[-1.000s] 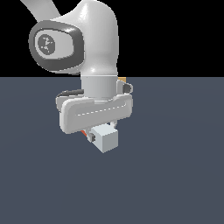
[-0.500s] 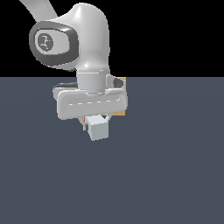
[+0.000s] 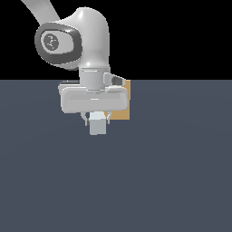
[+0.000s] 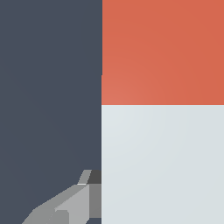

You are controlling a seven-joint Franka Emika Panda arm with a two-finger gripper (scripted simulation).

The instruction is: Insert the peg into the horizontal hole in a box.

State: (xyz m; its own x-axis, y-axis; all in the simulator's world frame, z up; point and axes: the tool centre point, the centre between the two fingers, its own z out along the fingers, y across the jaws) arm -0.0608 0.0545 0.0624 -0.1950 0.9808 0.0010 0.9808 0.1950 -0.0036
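Now the white, rounded Franka arm's gripper [image 3: 98, 118] sits slightly further toward the exterior view's left than a second ago, and the long square-sectioned peg [image 3: 98, 125] it carries has turned with it: its white-grey end face points almost straight at the exterior camera, where earlier it was angled aside. The fingers are clamped on the peg, one grey finger [image 4: 74, 201] touching the bar's side in the wrist view, which also shows both the white-grey and red-orange parts close up. Behind the hand, a strip of the tan, wood-coloured square box [image 3: 123, 100] shows at the exterior view's right of the gripper, more of it than before. The box's hole is hidden by the arm, so alignment cannot be checked. Judging by the turn, the peg is being lined up toward the box, with insertion yet to come.

By count: one arm, one gripper, one peg, one box, all over a plain dark grey floor [image 3: 172, 181].
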